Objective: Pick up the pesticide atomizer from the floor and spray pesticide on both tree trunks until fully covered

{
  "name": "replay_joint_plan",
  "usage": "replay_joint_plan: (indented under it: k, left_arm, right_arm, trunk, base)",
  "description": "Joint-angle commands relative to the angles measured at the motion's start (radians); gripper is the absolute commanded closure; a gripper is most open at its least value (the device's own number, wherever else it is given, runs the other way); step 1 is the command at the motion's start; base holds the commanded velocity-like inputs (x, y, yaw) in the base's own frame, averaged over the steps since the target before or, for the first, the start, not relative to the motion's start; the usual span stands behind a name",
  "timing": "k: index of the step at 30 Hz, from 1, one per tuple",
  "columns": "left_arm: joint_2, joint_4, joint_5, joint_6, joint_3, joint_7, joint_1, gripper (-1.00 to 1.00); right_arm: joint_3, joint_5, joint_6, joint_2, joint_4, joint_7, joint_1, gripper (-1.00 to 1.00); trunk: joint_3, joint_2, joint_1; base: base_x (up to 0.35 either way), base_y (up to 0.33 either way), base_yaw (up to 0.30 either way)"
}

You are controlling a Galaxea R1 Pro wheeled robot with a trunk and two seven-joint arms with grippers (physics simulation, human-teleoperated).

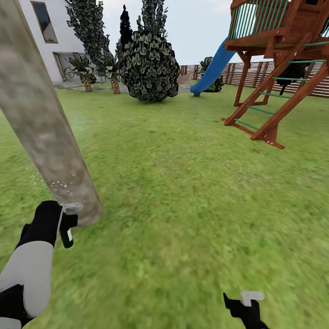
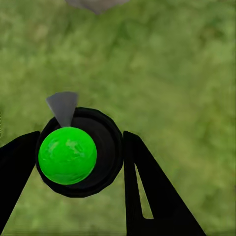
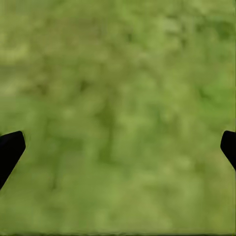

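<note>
Left end effector (image 2: 78,162) clamps the dark round atomizer with its bright green top (image 2: 67,155), right beside the mottled grey-brown tree trunk (image 1: 43,119). Right end effector (image 3: 118,152) hangs spread wide over the green lawn (image 1: 192,201).

You had a blurred green lawn (image 1: 192,192) underfoot, a wooden play tower (image 1: 278,68) with a blue slide (image 1: 212,68) to the right, a brown slat fence (image 1: 301,80) behind it, and a white house (image 1: 50,36) with a dark window (image 1: 44,16) beyond dark shrubs (image 1: 150,68) under pale sky.

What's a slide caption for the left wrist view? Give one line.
Left gripper holds the dark atomizer, green-topped, above grass.
</note>
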Motion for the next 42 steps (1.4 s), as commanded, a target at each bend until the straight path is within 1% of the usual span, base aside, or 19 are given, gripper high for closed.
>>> replay_joint_plan:
  k: [1, 3, 5, 6, 8, 9, 12, 15, 24, 30, 33, 35, 42]
  left_arm:
    - [0.000, 0.001, -0.011, 0.003, 0.003, -0.010, -0.001, 1.00]
    - [0.003, 0.003, -0.011, 0.006, 0.003, -0.010, -0.001, 1.00]
    - [0.005, 0.004, -0.010, 0.009, -0.004, -0.010, -0.002, 1.00]
    - [0.008, 0.024, -0.009, 0.012, -0.043, -0.011, -0.002, 1.00]
    - [0.010, 0.049, -0.009, 0.012, -0.054, -0.012, -0.003, 1.00]
    - [0.009, 0.060, -0.009, 0.012, -0.056, -0.012, -0.002, 1.00]
    - [0.006, 0.083, -0.009, 0.010, -0.059, -0.012, 0.000, 1.00]
    - [0.003, 0.113, -0.009, 0.009, -0.059, -0.012, 0.000, 1.00]
    - [0.002, 0.117, -0.009, 0.010, -0.058, -0.012, 0.000, 1.00]
    - [-0.003, 0.117, -0.009, 0.010, -0.056, -0.012, 0.000, 1.00]
    - [-0.002, 0.117, -0.009, 0.010, -0.055, -0.012, -0.001, 1.00]
    - [-0.002, 0.117, -0.009, 0.010, -0.056, -0.012, -0.001, 1.00]
    - [-0.005, 0.117, -0.009, 0.010, -0.055, -0.012, -0.001, 1.00]
  right_arm:
    - [-0.009, 0.002, -0.003, 0.006, 0.000, 0.007, 0.003, -1.00]
    - [-0.009, 0.003, -0.003, 0.010, 0.000, 0.006, 0.014, -1.00]
    - [-0.010, 0.003, -0.004, 0.006, 0.000, 0.005, 0.023, -1.00]
    - [-0.009, 0.003, -0.005, -0.029, 0.000, 0.005, 0.025, -1.00]
    - [-0.009, 0.002, -0.005, -0.050, 0.000, 0.005, 0.026, -1.00]
    - [-0.009, 0.003, -0.005, -0.052, -0.001, 0.005, 0.026, -1.00]
    - [-0.009, 0.003, -0.005, -0.054, -0.001, 0.006, 0.027, -1.00]
    - [-0.009, 0.004, -0.005, -0.054, -0.001, 0.007, 0.027, -1.00]
    - [-0.008, 0.004, -0.005, -0.054, 0.000, 0.007, 0.029, -1.00]
    - [-0.008, 0.004, -0.005, -0.054, 0.000, 0.007, 0.029, -1.00]
    - [-0.009, 0.004, -0.005, -0.055, 0.000, 0.006, 0.041, -1.00]
    - [-0.009, 0.004, -0.005, -0.060, -0.001, 0.006, 0.047, -1.00]
    - [-0.009, 0.004, -0.005, -0.060, -0.001, 0.005, 0.047, -1.00]
  trunk:
    - [-0.001, 0.000, 0.000]
    - [-0.001, 0.000, 0.000]
    - [-0.001, 0.000, 0.000]
    - [-0.001, 0.000, 0.000]
    - [-0.001, 0.000, 0.000]
    - [-0.001, 0.000, 0.000]
    - [-0.001, 0.000, 0.000]
    - [-0.001, 0.000, 0.000]
    - [-0.002, 0.000, 0.000]
    - [-0.002, 0.000, 0.000]
    - [-0.002, 0.000, 0.000]
    - [-0.002, 0.000, 0.000]
    - [-0.002, 0.000, 0.000]
  base:
    - [0.000, 0.000, 0.000]
    - [0.000, 0.000, 0.000]
    - [0.000, 0.000, 0.000]
    - [0.000, 0.000, 0.000]
    - [0.000, 0.000, 0.000]
    - [0.000, 0.000, 0.000]
    - [0.000, 0.000, 0.032]
    - [0.000, 0.000, 0.237]
    - [0.015, 0.000, 0.254]
    - [0.213, -0.126, 0.018]
    - [0.230, -0.183, 0.000]
    - [0.166, -0.233, 0.000]
    - [0.106, -0.261, 0.000]
